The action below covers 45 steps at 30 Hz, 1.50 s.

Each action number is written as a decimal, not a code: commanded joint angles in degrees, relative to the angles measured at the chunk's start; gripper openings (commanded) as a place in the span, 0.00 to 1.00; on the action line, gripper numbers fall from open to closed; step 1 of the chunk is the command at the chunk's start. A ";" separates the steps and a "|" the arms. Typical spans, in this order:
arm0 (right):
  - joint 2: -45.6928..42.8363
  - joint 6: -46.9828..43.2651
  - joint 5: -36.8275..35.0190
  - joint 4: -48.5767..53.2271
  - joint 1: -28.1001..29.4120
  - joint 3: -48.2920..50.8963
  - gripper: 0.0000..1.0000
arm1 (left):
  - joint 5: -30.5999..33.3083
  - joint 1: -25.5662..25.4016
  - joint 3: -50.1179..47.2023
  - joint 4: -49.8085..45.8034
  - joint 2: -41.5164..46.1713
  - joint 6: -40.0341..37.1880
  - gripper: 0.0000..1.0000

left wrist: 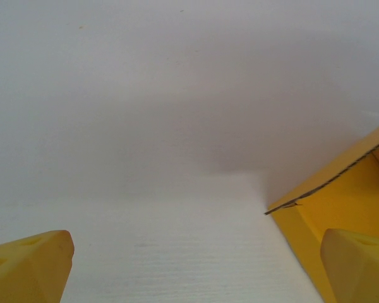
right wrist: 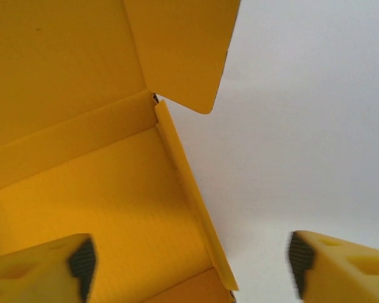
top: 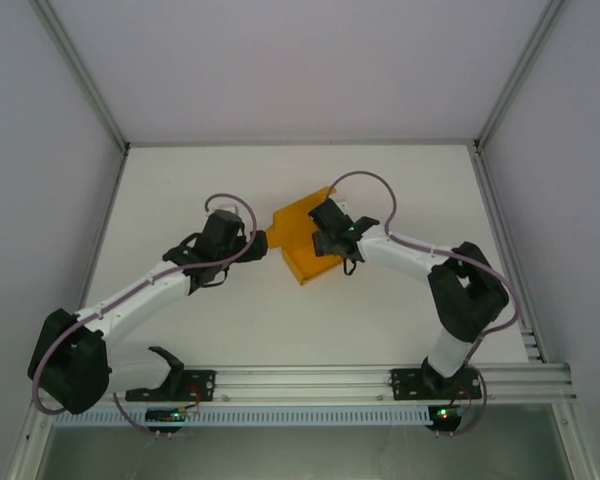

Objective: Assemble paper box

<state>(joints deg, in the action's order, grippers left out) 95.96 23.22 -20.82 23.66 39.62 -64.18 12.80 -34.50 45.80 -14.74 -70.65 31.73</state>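
Box [top: 302, 250] sits mid-table [top: 410, 185], turned diagonal, between the two arms. It's part-formed: floor down, low walls up, lid end not yet closed. Right gripper [top: 332, 238] hangs over the box's right half with jaws wide, holding nothing. The right wrist view has the side wall [right wrist: 189, 196] running up between the fingers [right wrist: 76, 265], touching neither, and a round-cornered flap [right wrist: 183, 57] standing loose above the corner. Left gripper [top: 261, 243] is at the box's left corner, also wide and empty. In the left wrist view that corner [left wrist: 284, 207] lies just inside the right finger; can't tell if they touch. Handling, my read: thin fluted card, very light, stiff along the panels but springy at the creases, so folds will likely relax unless tabs lock. Smooth table, so expect it to skate under any sideways push; one arm should pin it while the other folds. Crushes easily, so go light on the squeeze. Best hold looks like a wall's top edge near a corner, one finger inside and one outside, where the fold stiffens it. Take the flap close to its crease, not the free tip, which would just bend.
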 commanded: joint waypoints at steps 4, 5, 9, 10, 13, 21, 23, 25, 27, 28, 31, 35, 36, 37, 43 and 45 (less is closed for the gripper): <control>-11.28 -25.14 22.24 -7.47 -9.61 4.58 0.99 | -8.29 0.15 1.42 1.94 -0.17 -11.03 0.99; -12.28 -29.35 27.61 -7.26 -11.43 4.30 0.99 | -9.40 0.14 1.53 2.04 -0.11 -12.57 0.99; -11.75 -46.35 41.92 -2.88 -17.36 -0.84 0.99 | -11.43 0.49 3.35 1.30 -1.44 -20.06 1.00; -10.07 -51.31 45.58 0.54 -18.95 -3.44 0.99 | -11.71 1.02 4.85 0.26 -2.36 -21.07 0.98; -2.59 -65.37 50.70 13.75 -21.02 -15.33 0.97 | -13.96 2.69 8.66 -1.71 -4.65 -24.75 0.90; 16.74 -74.03 49.64 34.13 -20.91 -41.26 0.83 | -20.05 4.14 18.35 -7.43 -12.86 -30.05 0.67; 18.92 -73.09 48.81 34.59 -20.37 -43.36 0.82 | -20.61 4.17 19.43 -8.18 -14.01 -30.23 0.67; 20.48 -71.84 46.72 33.56 -19.75 -44.24 0.76 | -20.26 4.09 20.76 -9.02 -15.37 -30.63 0.66; 21.57 -70.87 46.38 33.76 -19.55 -44.76 0.70 | -18.99 4.11 22.01 -9.84 -16.93 -30.65 0.66; 21.85 -70.31 46.10 33.75 -19.57 -44.80 0.67 | -18.46 3.98 22.77 -10.40 -17.84 -30.97 0.66; 21.77 -67.57 44.56 33.26 -19.65 -44.15 0.66 | -18.43 4.12 23.27 -11.45 -19.30 -31.97 0.65; 21.28 -64.59 41.78 32.08 -19.85 -43.04 0.53 | -20.74 4.13 20.95 -8.81 -18.69 -34.52 0.65; 21.28 -64.31 41.16 32.22 -19.89 -42.96 0.52 | -22.25 4.13 20.88 -8.06 -18.81 -35.58 0.65; 21.20 -63.96 40.71 32.16 -19.90 -42.83 0.52 | -22.92 4.15 21.19 -7.92 -19.11 -36.30 0.65; 20.39 -60.56 38.76 31.18 -20.86 -40.95 0.53 | -19.24 4.27 22.40 -10.35 -18.33 -37.89 0.65; 19.60 -60.15 39.26 30.94 -21.00 -40.29 0.53 | -20.79 4.28 20.94 -9.09 -16.69 -37.80 0.72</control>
<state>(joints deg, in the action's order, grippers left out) 117.32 -39.38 19.25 54.02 19.31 -105.60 -7.53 -30.37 67.29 -23.99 -89.95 -4.56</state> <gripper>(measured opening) 0.525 0.705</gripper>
